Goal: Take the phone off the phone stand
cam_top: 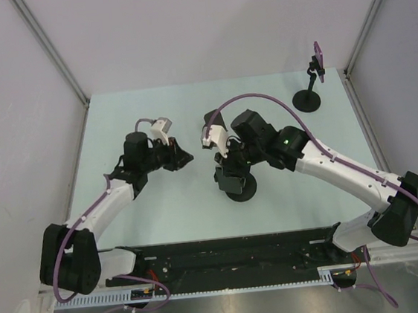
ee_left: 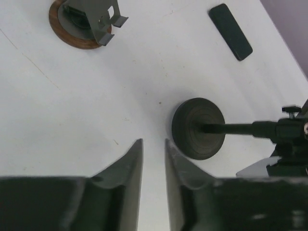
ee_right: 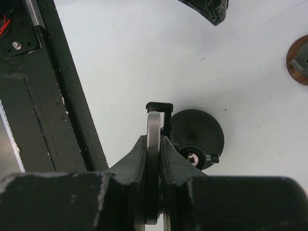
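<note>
A silver-edged phone [ee_right: 153, 122] stands edge-on in the black clamp [ee_right: 160, 106] of a phone stand with a round black base [ee_right: 199, 131]. My right gripper [ee_right: 153, 139] is shut on the phone, one finger on each face. In the top view the right gripper [cam_top: 228, 171] hangs over that base [cam_top: 244, 189] at mid-table and the phone's dark face shows just in front of it. My left gripper [cam_top: 183, 158] hovers to the stand's left, apart from it. In the left wrist view its fingers [ee_left: 154, 144] stand a narrow gap apart and empty, with the base [ee_left: 198, 128] just beyond.
A second black stand [cam_top: 308, 100] holding a purple phone [cam_top: 319, 61] stands at the back right corner. A dark phone [ee_left: 230, 32] lies flat on the table. A brown-based grey holder [ee_left: 79, 24] stands nearby. A black rail [ee_right: 62, 96] runs along the near edge.
</note>
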Controlling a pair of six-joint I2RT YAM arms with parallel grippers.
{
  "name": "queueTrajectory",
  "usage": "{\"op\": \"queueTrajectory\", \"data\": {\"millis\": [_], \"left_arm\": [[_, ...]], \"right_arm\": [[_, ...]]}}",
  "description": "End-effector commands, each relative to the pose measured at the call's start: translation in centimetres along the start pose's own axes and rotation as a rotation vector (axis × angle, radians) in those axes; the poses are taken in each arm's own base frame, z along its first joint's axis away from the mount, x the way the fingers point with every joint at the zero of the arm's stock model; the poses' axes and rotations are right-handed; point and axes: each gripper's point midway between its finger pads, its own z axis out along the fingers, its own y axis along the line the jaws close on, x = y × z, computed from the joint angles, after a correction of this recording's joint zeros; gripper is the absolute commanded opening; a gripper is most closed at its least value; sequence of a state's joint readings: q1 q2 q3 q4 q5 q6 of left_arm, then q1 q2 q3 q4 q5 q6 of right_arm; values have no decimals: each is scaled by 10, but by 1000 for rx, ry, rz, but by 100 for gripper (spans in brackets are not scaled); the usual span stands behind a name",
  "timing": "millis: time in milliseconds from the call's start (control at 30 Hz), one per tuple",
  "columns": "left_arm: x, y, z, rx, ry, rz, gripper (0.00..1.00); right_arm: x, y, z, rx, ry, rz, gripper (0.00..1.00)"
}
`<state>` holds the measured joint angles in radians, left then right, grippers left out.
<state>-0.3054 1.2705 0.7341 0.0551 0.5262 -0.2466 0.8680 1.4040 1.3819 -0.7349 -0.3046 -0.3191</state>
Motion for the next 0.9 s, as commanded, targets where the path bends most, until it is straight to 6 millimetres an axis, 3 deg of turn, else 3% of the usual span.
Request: {"op": "queueTrajectory", "data": {"millis": [0,167,267,400,667,867], "left_arm": [[-29,-28,-19,74,-101,95,37],[-26,-61,-35,174,-130,217,70],[-15,-87,-34,244,-113,297,80],[-7,-98,-23,246,-89,366,81],[0,-117,-13,310,-44,420,68],[11,-115,-3,310,0,435,64]], "right_arm": [[-4,2,-6,-1,-26,13,0],[-8,-6,-6,42,-39,15,0],[-10,-10,-5,63,-43,17,0],[-12,-11,-5,66,-53,16,0],[-12,-12,-4,88,-46,6,0],[-14,-8,-2,88,-47,0,0]]}}
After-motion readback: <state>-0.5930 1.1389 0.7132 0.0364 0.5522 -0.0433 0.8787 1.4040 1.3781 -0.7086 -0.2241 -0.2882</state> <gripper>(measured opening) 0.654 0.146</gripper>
